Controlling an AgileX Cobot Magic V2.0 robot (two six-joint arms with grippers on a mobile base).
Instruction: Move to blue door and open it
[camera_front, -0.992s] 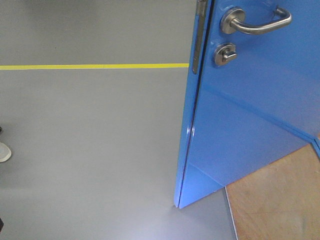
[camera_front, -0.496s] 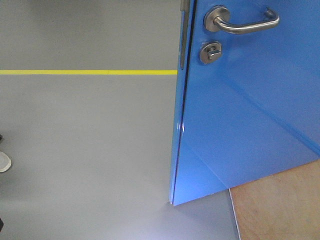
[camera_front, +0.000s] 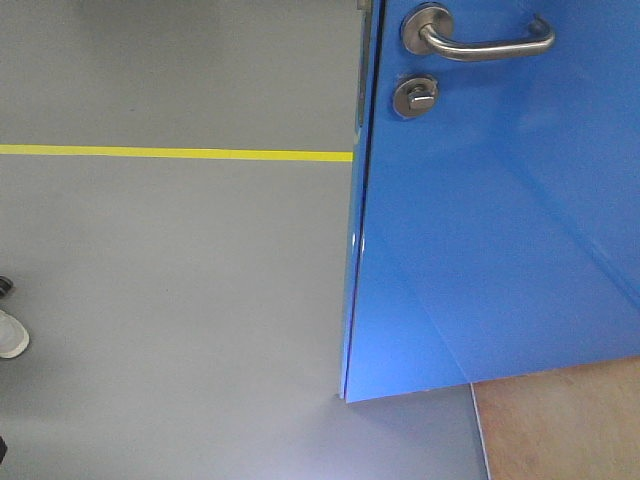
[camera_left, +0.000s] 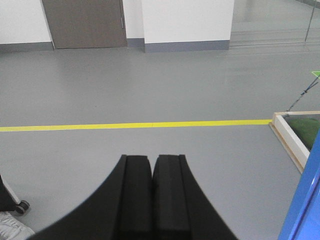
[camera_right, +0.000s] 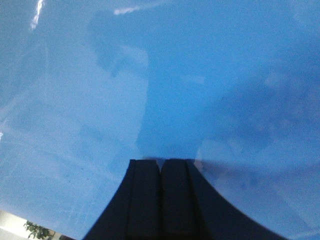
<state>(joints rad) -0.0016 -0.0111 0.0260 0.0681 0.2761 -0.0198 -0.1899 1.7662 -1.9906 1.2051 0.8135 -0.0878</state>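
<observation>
From my remote seat I see the blue door (camera_front: 480, 220) filling the right half of the front view, standing ajar, with its free edge toward the middle of the picture and its bottom corner just above the grey floor (camera_front: 170, 300). The right pincer (camera_right: 161, 165) is closed, empty, and its tips seem to touch the door face (the glossy panel reflects them, so I cannot be fully sure of contact). The left pincer (camera_left: 151, 162) is also closed with nothing in it, and it points at open floor, with the door edge only at the right border of its view.

I judge the door is stiff and rather heavy, swinging on hinges I cannot see. The surface is smooth and shiny, so closed tips may slide along it when they push. A better hold is probably the lever handle (camera_front: 480, 38), a rounded bar of brushed metal, with the round lock knob (camera_front: 415, 97) just below it. A narrow metal plate (camera_front: 363, 70) sits on the door edge. A yellow line (camera_front: 175, 153) crosses the matte floor, and a light wooden board (camera_front: 565, 425) lies under the door at lower right.
</observation>
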